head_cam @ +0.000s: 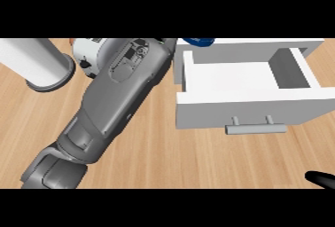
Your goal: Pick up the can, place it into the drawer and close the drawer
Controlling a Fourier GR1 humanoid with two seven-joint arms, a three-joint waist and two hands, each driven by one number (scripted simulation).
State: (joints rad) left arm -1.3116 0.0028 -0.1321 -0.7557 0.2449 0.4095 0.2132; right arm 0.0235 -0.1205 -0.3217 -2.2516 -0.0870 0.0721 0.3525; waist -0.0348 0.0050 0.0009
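Observation:
A blue can (198, 41) shows as a small piece at the top edge, just behind the back wall of the open white drawer (248, 106). The drawer's inside is bare and its grey handle (256, 128) faces me. My left forearm (114, 97) stretches from the lower left up to the top edge beside the can. Only a dark sliver of my left hand (159, 40) shows there; the rest is cut off, so I cannot tell if it holds the can. A black tip of my right hand (321, 179) shows at the lower right edge.
A tall white cylinder (38, 62) stands on the wooden counter (170, 155) at the upper left. A round white and grey object (87, 54) lies partly hidden behind my left forearm. Bare wood spreads in front of the drawer.

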